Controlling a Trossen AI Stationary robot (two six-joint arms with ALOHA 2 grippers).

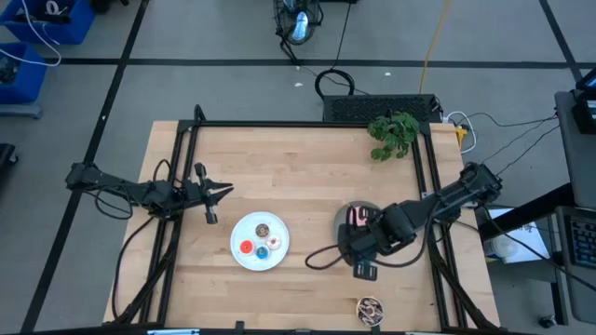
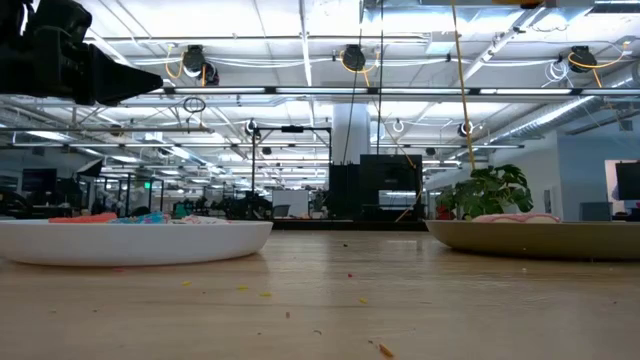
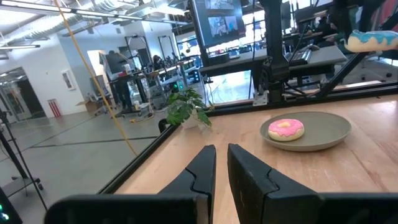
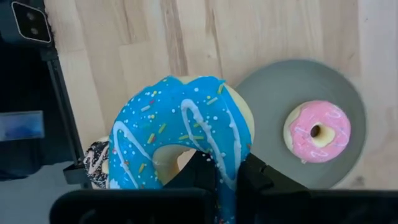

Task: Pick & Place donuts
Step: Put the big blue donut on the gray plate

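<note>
My right gripper is shut on the blue sprinkled donut, held in the air beside the grey plate. The pink donut lies flat on that plate; it also shows in the left wrist view. In the high view my right arm hides the blue donut. The speckled brown donut lies on the table near the front edge. The tiny brown, red, white and blue donuts lie on the white plate. My left gripper is slightly open and empty, left of the white plate. My right gripper holds the blue sprinkled donut by one side of its ring, one finger in the hole and the other outside. The fingers point down from above. The donut hangs roughly level, icing up, lifted clear of the table, as the left wrist view shows.
A green plant stands at the table's far right corner. A black frame runs along the table's far, left and right edges. Bare wood lies between the two plates and across the far half of the table.
</note>
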